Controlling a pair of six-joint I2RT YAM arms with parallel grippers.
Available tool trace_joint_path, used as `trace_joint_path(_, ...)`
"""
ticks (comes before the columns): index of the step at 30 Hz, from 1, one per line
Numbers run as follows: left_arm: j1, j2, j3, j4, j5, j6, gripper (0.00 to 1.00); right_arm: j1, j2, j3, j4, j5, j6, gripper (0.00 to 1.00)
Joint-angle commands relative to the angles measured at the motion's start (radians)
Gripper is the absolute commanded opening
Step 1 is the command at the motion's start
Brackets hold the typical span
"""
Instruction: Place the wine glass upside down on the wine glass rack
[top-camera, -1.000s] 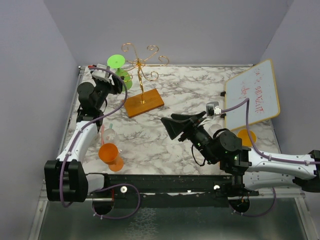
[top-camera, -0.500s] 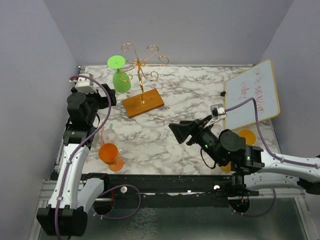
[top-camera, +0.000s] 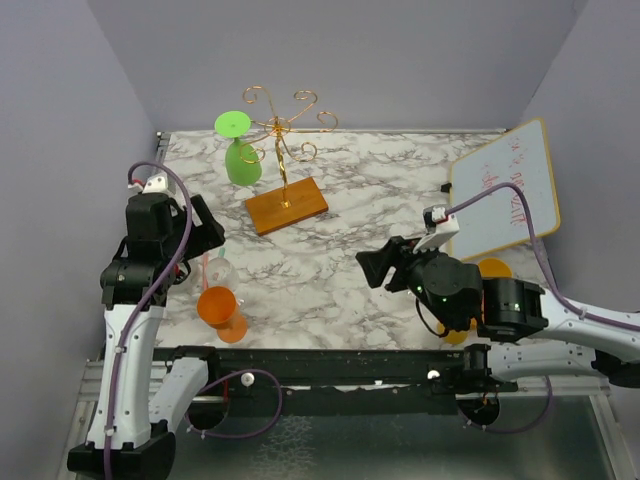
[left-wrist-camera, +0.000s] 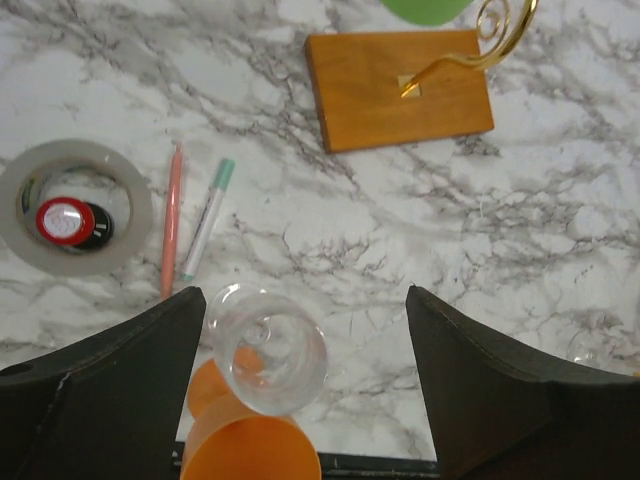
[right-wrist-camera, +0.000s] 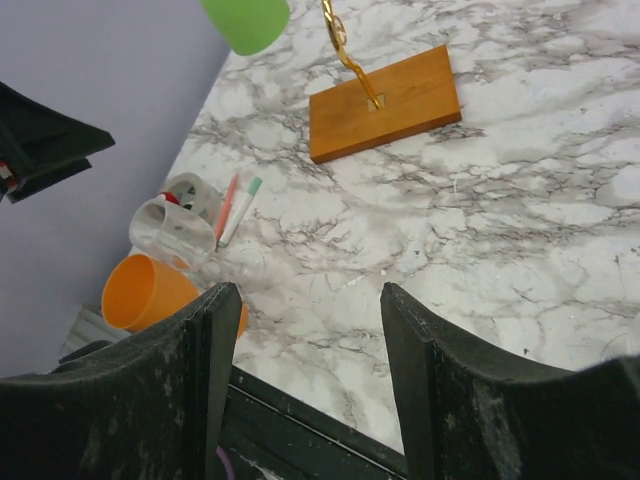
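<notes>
The gold-wire wine glass rack (top-camera: 283, 125) stands on its orange-brown wooden base (top-camera: 287, 205) at the back left. A green wine glass (top-camera: 240, 150) hangs from it upside down, foot on top. My left gripper (top-camera: 207, 232) is open and empty, nearer and left of the rack. In the left wrist view this gripper (left-wrist-camera: 305, 295) hovers over a clear wine glass (left-wrist-camera: 268, 350) and an orange wine glass (left-wrist-camera: 250, 450). My right gripper (top-camera: 378, 268) is open and empty over mid-table, and in the right wrist view it (right-wrist-camera: 310, 290) faces the rack base (right-wrist-camera: 385, 102).
A tape roll (left-wrist-camera: 75, 205) with a red-capped item inside, an orange pen (left-wrist-camera: 172, 220) and a teal-tipped marker (left-wrist-camera: 208, 218) lie left of the glasses. A whiteboard (top-camera: 505, 190) leans at the right, with another orange glass (top-camera: 493, 272) in front of it.
My left gripper has drawn back from the rack toward the near left, leaving the green glass hanging there. The right arm has pulled back to the right.
</notes>
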Motion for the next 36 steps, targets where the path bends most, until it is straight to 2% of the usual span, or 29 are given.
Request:
trace_joint_path(1,-0.001,-0.011,-0.013,-0.184,0.044,-0.024,0.80,0.006,0.051,0.047,-0.128,0.043,0.034,0.64)
trace_joint_path(5,-0.010,0.004,-0.021,-0.203,0.095,-0.013,0.71,0.006,0.124,0.068,-0.155,0.033,0.049,0.64)
trace_joint_path(8,-0.044,0.021,0.002,-0.223,0.101,-0.013,0.51,0.006,0.202,0.104,-0.227,0.068,0.114,0.64)
trace_joint_path(11,-0.084,0.053,0.028,-0.259,0.092,-0.006,0.42,0.004,0.268,0.108,-0.227,0.079,0.139,0.64)
trace_joint_path(18,-0.130,0.100,-0.031,-0.267,0.097,0.003,0.46,-0.040,0.363,0.090,-0.100,-0.016,0.091,0.64)
trace_joint_path(24,-0.130,0.161,-0.068,-0.255,0.035,0.018,0.37,-0.123,0.406,0.041,0.027,-0.155,0.054,0.64)
trace_joint_path(27,-0.130,0.181,-0.071,-0.232,0.055,0.018,0.31,-0.158,0.418,0.018,0.084,-0.211,0.055,0.64)
trace_joint_path(32,-0.131,0.219,-0.061,-0.223,0.083,0.047,0.21,-0.182,0.433,0.010,0.128,-0.252,0.065,0.64)
trace_joint_path(36,-0.133,0.240,-0.065,-0.223,0.111,0.063,0.19,-0.188,0.438,0.005,0.148,-0.255,0.083,0.64)
